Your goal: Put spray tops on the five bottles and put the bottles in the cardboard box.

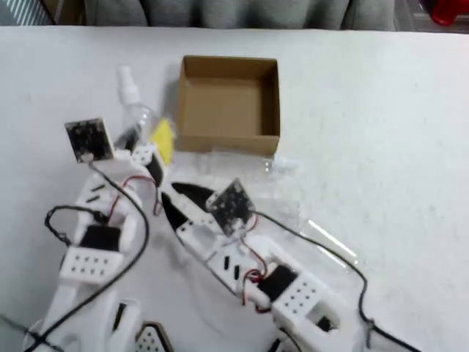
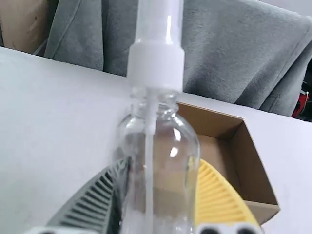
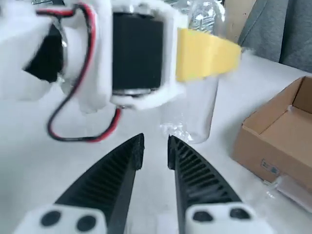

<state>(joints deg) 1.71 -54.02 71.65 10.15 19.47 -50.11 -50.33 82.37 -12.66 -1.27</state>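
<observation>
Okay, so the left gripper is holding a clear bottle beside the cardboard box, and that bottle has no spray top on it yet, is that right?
Not quite. The bottle already has its top: the left wrist view shows a white spray top sitting on the neck of the clear bottle. The rest holds: the left gripper grips it beside the cardboard box.

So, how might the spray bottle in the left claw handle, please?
The spray bottle looks clear and empty, so probably light. Its smooth round wall may slip in the left claw. Tall with a narrow top, it could tip easily.
</observation>
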